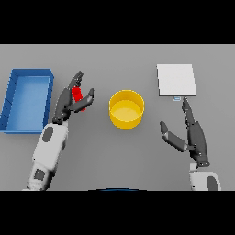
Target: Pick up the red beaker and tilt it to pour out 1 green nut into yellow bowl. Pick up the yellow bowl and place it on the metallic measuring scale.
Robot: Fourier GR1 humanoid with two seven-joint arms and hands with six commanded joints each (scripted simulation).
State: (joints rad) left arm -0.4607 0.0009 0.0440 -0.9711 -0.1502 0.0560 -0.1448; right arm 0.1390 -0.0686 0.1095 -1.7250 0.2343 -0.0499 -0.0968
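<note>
A small red beaker [77,93] sits between the fingers and thumb of my left hand [69,102], left of the yellow bowl [126,109]. The fingers reach past the beaker and the thumb curls in on its right side, but the hand is still open round it. Most of the beaker is hidden by the hand. The bowl stands in the middle of the table and I can see no nut inside it. The metallic scale [176,80], a flat pale square, lies at the back right. My right hand [193,133] rests open below the scale, fingers pointing toward it.
A blue tray [9,103] lies at the left side of the grey table, just left of my left arm.
</note>
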